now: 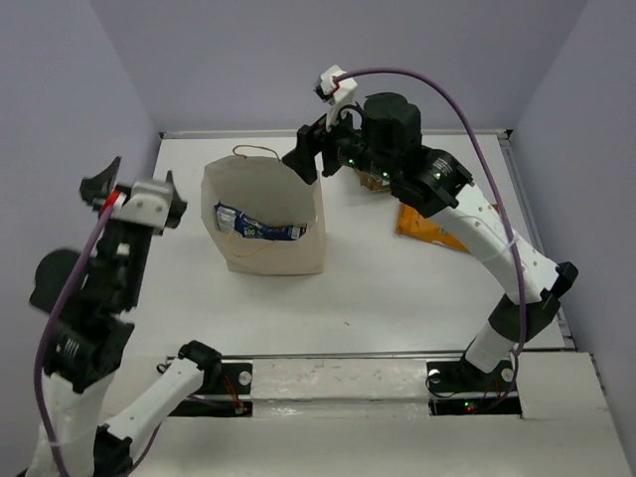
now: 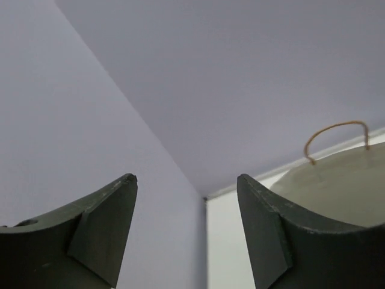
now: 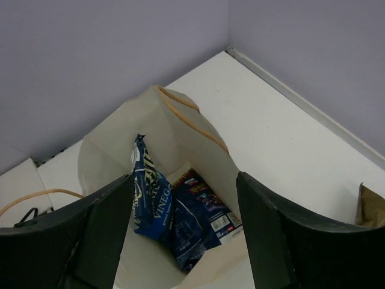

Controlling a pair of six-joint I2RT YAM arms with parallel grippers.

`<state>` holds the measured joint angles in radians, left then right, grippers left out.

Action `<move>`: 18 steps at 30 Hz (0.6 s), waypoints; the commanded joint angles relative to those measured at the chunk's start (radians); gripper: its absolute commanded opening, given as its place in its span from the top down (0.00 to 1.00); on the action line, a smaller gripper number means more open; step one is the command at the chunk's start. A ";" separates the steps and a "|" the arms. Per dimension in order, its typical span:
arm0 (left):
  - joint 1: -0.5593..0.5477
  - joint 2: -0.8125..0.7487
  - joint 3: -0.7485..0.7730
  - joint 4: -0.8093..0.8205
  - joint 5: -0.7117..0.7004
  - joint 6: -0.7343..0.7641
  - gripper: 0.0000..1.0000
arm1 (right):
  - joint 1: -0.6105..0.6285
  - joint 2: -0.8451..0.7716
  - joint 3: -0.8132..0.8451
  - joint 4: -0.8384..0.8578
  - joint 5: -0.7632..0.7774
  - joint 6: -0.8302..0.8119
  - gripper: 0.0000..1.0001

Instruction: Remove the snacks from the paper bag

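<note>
Paper bag (image 1: 270, 256) stands upright mid-table, with the left gripper (image 2: 186, 183) spread and empty to its left and 2 blue chip bags (image 3: 153, 201) inside it. Right gripper (image 3: 183, 180), fingers spread and empty, hovers above its right rim. An orange chip bag (image 1: 427, 227) lies on the table (image 1: 397, 298) farther right.

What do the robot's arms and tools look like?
The left arm and right arm have white links, black joints and a purple cable each. Small green lights glow on the right arm. The left tool and right tool have dark, wedge-shaped fingers.
</note>
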<state>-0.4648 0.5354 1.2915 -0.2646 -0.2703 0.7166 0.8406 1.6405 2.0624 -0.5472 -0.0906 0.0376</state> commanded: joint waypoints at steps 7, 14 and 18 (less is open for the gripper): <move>0.415 0.569 0.333 -0.506 0.398 -0.515 0.12 | 0.066 0.065 0.002 0.007 0.008 0.048 0.28; 0.483 0.589 0.270 -0.452 0.456 -0.514 0.05 | 0.087 0.057 -0.054 0.018 0.003 0.042 0.28; 0.483 0.563 0.197 -0.397 0.500 -0.531 0.04 | 0.107 0.122 -0.028 0.016 -0.006 0.031 0.29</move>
<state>0.0196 1.1553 1.5162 -0.7036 0.1513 0.2371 0.9218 1.7386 2.0109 -0.5686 -0.0860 0.0753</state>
